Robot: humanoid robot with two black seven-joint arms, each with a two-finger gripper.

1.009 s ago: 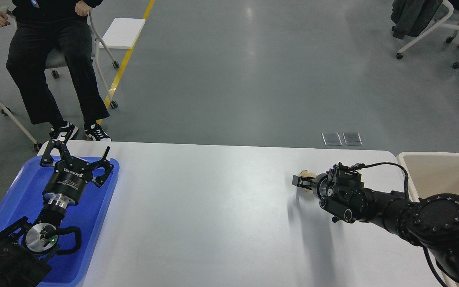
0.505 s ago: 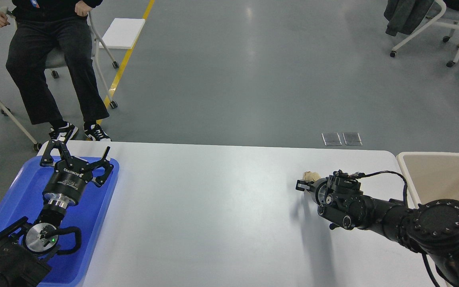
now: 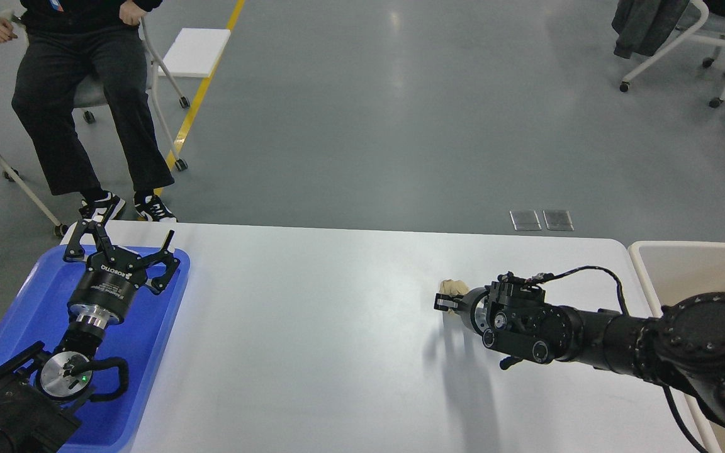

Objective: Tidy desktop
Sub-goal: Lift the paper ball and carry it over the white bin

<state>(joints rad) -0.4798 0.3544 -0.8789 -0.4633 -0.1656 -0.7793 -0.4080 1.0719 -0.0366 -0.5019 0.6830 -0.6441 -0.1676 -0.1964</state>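
The white desktop [image 3: 312, 327] fills the lower half of the head view. My right gripper [image 3: 445, 302] reaches in from the right, held a little above the right half of the desktop. It is shut on a small crumpled beige paper wad [image 3: 452, 287] that sticks out past its fingers. Its shadow falls on the tabletop below. My left gripper [image 3: 123, 246] is open and empty, with its fingers spread over the far end of the blue tray [image 3: 148, 352] at the left.
A beige white-rimmed bin [image 3: 696, 277] stands off the table's right end. A seated person [image 3: 79, 94] and wheeled chairs are on the grey floor beyond the far left edge. More chairs [image 3: 671, 44] stand at the far right.
My right gripper has moved left and slightly nearer with the beige wad in it, away from the bin. The left arm has not moved.
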